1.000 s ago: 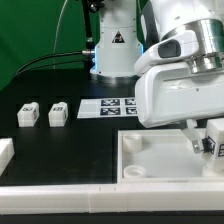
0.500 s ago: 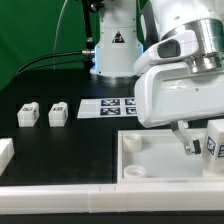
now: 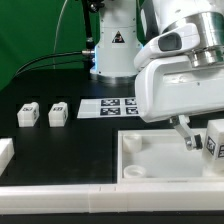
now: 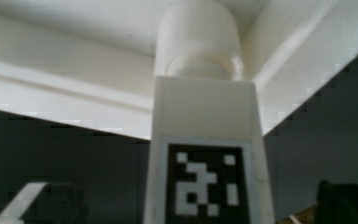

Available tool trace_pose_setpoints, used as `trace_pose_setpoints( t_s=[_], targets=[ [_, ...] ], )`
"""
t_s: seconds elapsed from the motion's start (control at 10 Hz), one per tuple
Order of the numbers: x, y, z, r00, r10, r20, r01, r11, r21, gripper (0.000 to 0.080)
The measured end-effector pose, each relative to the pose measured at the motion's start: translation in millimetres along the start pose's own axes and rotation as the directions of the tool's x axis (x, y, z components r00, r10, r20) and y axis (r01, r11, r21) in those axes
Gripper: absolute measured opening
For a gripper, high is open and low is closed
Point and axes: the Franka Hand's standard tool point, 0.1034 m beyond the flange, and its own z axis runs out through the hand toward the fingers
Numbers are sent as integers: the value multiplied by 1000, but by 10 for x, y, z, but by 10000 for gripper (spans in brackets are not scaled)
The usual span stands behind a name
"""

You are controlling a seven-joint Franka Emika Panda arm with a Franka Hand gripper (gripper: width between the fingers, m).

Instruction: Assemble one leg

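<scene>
Leg (image 4: 206, 130) upright between open pincer (image 3: 198, 142) fingers.

On the black counter (image 3: 60, 150) I saw the marker board (image 3: 108, 106) lying flat near centre. A green backdrop (image 3: 25, 30) stood at ten o'clock. White rails (image 3: 60, 203) ran along six o'clock, with another white block (image 3: 5, 153) at eight o'clock.

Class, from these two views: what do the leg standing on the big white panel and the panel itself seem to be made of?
The leg: probably matte white plastic, judging by its smooth, even faces and crisp edges; a black-and-white tag sits on one face. The panel: seemingly the same matte white plastic, with a moulded-looking raised rim and round socket. Painted wood cannot be excluded.
</scene>
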Motion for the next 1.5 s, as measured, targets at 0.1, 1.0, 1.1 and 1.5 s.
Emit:
trace_pose_setpoints(
  t_s=[0.1, 1.0, 1.1, 1.5],
  targets=[
    [23, -3, -11, 1000, -2, 12, 2, 1000, 5, 649],
    [189, -85, -45, 863, -25, 504, -58, 987, 149, 649],
    [187, -86, -44, 863, -25, 505, -58, 987, 149, 649],
    [148, 14, -37, 859, 21, 511, -95, 988, 120, 649]
  ],
)
